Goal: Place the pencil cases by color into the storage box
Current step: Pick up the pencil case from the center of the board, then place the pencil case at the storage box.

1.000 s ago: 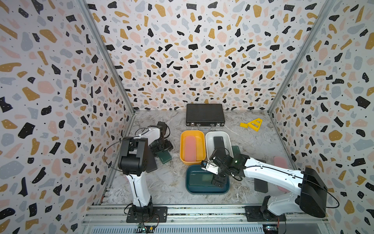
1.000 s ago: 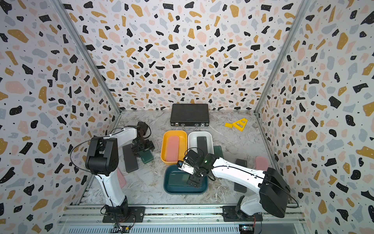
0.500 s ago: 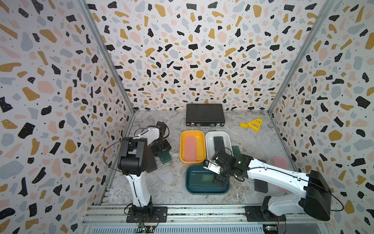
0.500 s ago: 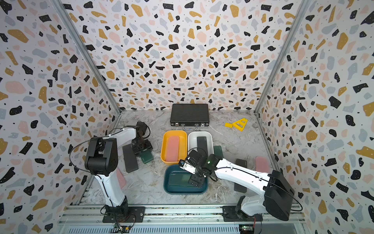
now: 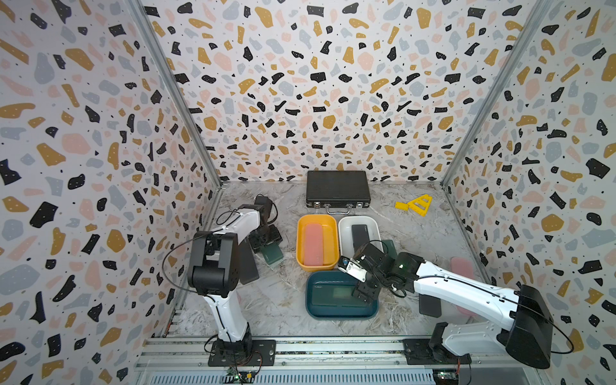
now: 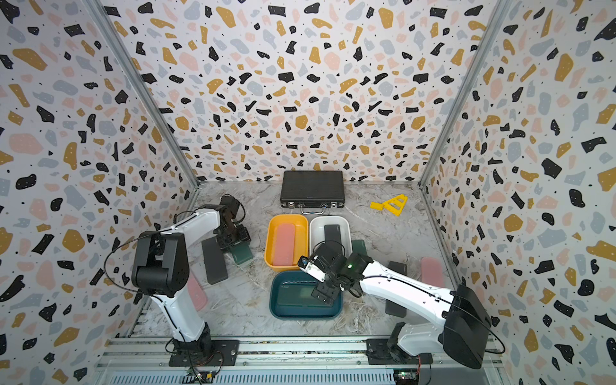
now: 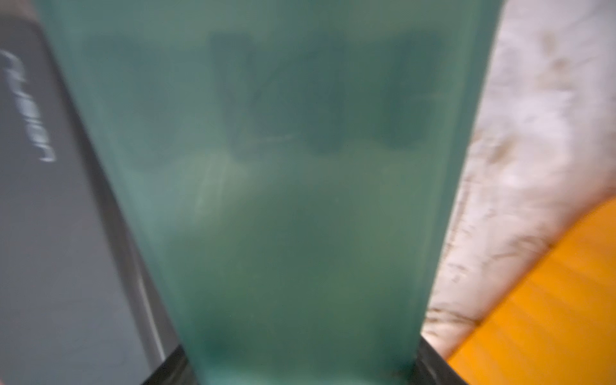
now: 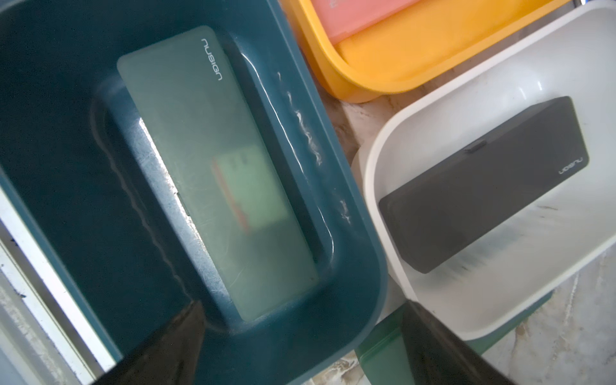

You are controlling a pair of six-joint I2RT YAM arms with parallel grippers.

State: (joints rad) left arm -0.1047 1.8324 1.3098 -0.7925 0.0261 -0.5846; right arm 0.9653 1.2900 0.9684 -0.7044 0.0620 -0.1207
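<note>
My left gripper (image 5: 265,239) (image 7: 300,373) is shut on a dark green pencil case (image 5: 272,256) (image 7: 283,200) on the floor, left of the yellow tub (image 5: 301,263). That tub holds a pink case (image 5: 315,243). The white tub (image 5: 343,248) holds a black case (image 5: 360,235) (image 8: 483,183). In the teal tub (image 5: 311,310) (image 8: 333,333) lies a green case (image 5: 333,296) (image 8: 216,166). My right gripper (image 5: 361,275) (image 8: 303,310) hangs open over this tub's corner, holding nothing. Another green case (image 5: 388,246) lies by the white tub.
Loose cases lie on the floor: black (image 5: 250,263) beside the left arm, black (image 5: 430,305) and pink (image 5: 461,268) on the right, pink (image 6: 196,293) at the left wall. A black briefcase (image 5: 337,193) and yellow pieces (image 5: 416,205) sit at the back. Walls close three sides.
My left gripper's jaws have closed on the dark green case. The right arm has shifted slightly, its gripper still open over the teal tub.
</note>
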